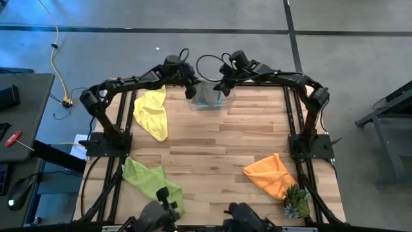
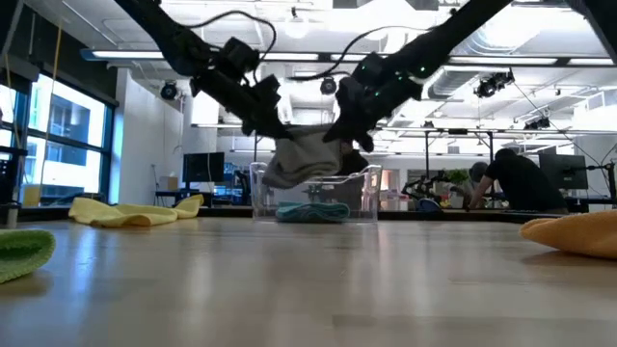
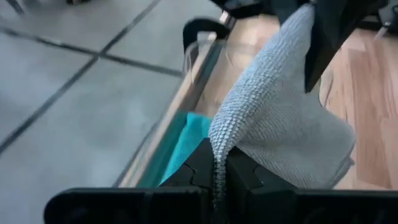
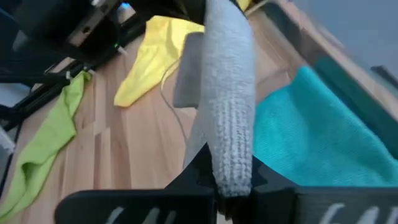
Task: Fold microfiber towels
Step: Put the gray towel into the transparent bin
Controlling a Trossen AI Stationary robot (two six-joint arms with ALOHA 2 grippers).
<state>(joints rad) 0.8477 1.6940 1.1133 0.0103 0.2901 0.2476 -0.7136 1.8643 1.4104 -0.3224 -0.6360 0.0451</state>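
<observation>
A clear plastic bin (image 1: 225,98) sits at the table's (image 1: 212,151) far edge — a small spiky plant (image 1: 297,202) near one corner.

Both arms reach to the far edge of the table, wrists angled in toward each other. Left gripper (image 1: 191,89) & right gripper (image 1: 217,87) raised, close together, each w/ fingers (image 3: 214,180) clamped on the grey towel (image 2: 304,154) hanging between them.

From above, the grey towel (image 1: 207,95) hides most of the clear bin (image 1: 226,100) and the teal towel inside. The lime green towel (image 2: 24,253) is cut off at the low view's edge.
</observation>
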